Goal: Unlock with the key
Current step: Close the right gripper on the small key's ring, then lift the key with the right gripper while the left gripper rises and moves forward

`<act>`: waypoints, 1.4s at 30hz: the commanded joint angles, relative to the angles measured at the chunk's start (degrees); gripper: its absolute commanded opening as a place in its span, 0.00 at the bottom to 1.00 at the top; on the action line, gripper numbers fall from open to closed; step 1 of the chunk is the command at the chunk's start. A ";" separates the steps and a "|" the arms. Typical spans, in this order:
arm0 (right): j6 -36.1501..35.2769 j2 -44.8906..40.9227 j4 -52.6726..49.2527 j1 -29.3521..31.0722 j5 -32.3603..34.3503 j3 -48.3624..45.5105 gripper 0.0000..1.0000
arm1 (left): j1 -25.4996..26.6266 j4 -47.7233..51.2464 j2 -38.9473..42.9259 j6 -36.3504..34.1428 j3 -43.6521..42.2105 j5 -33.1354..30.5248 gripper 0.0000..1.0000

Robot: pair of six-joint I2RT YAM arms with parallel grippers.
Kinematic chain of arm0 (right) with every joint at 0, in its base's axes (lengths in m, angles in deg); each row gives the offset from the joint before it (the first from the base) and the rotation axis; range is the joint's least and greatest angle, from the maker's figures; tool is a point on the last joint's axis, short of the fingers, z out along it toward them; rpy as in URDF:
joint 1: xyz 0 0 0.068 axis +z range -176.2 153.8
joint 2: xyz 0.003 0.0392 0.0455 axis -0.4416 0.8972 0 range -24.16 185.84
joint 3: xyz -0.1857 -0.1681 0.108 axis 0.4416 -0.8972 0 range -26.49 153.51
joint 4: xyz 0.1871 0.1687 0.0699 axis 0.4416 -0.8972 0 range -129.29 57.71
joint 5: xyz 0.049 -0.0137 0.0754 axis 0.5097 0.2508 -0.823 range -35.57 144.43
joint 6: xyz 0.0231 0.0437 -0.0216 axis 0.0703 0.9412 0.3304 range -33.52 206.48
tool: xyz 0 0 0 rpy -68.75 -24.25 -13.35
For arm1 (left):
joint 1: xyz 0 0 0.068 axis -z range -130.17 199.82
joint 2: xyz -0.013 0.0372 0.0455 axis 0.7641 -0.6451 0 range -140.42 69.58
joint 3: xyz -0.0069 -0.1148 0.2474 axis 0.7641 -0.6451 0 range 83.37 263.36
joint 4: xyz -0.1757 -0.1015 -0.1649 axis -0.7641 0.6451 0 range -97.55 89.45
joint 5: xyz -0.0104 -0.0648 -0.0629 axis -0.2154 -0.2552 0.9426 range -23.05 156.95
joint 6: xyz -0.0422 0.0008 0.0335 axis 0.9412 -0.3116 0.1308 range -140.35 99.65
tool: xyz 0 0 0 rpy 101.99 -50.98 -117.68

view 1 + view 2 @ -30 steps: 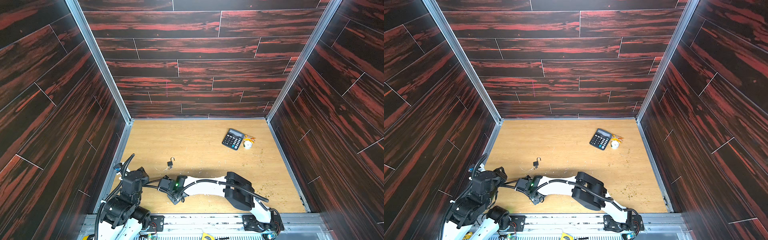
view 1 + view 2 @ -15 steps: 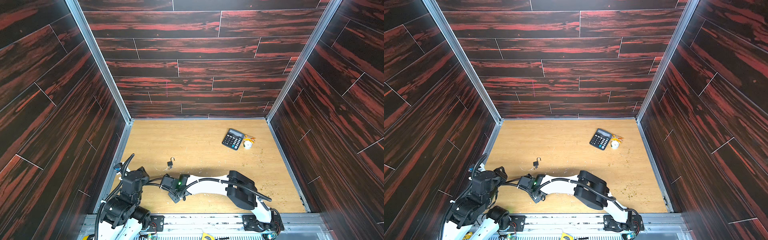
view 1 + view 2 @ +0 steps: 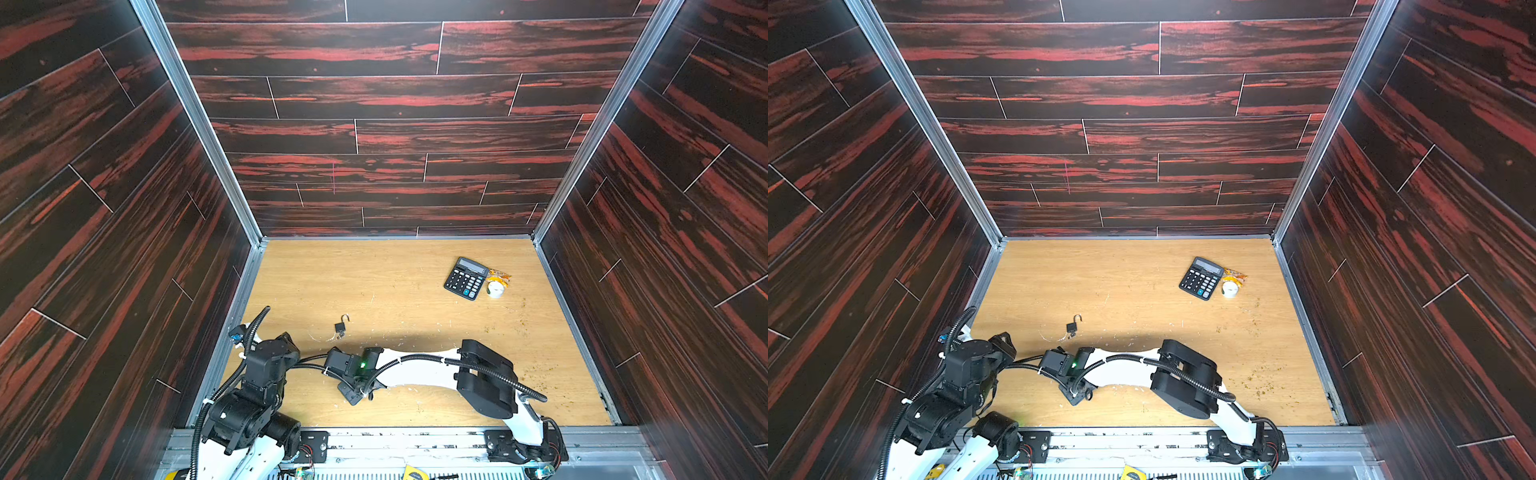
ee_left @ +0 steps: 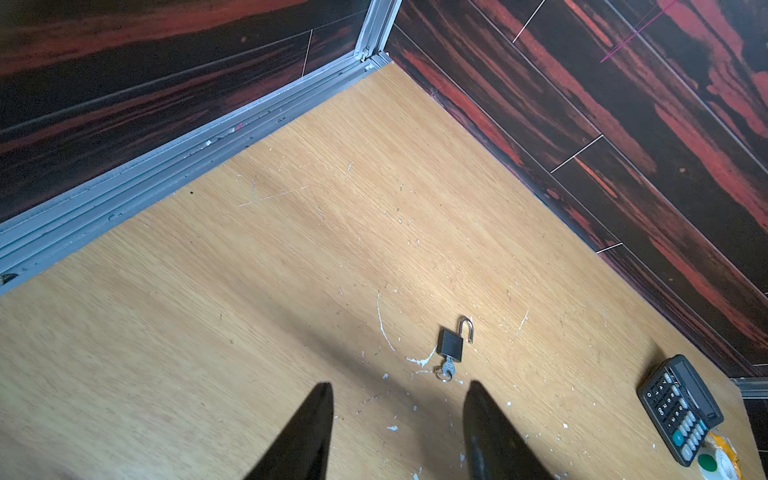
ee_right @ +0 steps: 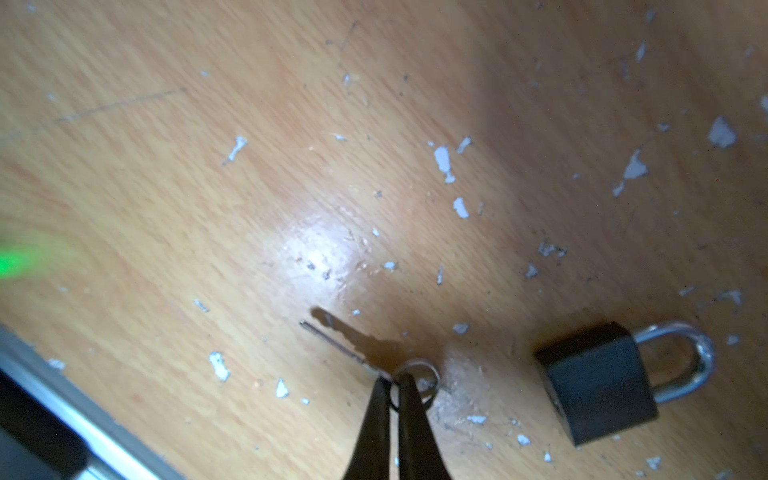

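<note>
In the right wrist view my right gripper (image 5: 392,380) is shut on the ring end of a silver key (image 5: 340,338). The key ring (image 5: 428,374) loops round one fingertip, and the blade points away over its shadow. Beside it lies a dark padlock (image 5: 598,382) with its shackle (image 5: 690,357) seated. In both top views the right wrist (image 3: 353,368) hides this spot. A second padlock (image 3: 340,326) (image 4: 452,345) lies just beyond, its shackle swung open and a ringed key (image 4: 445,370) in its base. My left gripper (image 4: 400,384) hangs open and empty well above the floor.
A black calculator (image 3: 465,277), a white tape roll (image 3: 495,288) and an orange wrapper (image 3: 498,274) sit at the back right. Dark panelled walls close in the wooden floor (image 3: 374,282), with a metal rail (image 4: 124,183) along the left side. White flecks dot the floor.
The right gripper's jaws have closed, and its forearm and elbow have shifted slightly. The left arm and the open padlock have not moved.
</note>
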 commanded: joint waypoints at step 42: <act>9.15 -25.64 18.99 -9.02 -15.74 -28.24 0.00 | -0.09 -6.05 -6.97 1.67 0.95 9.61 0.55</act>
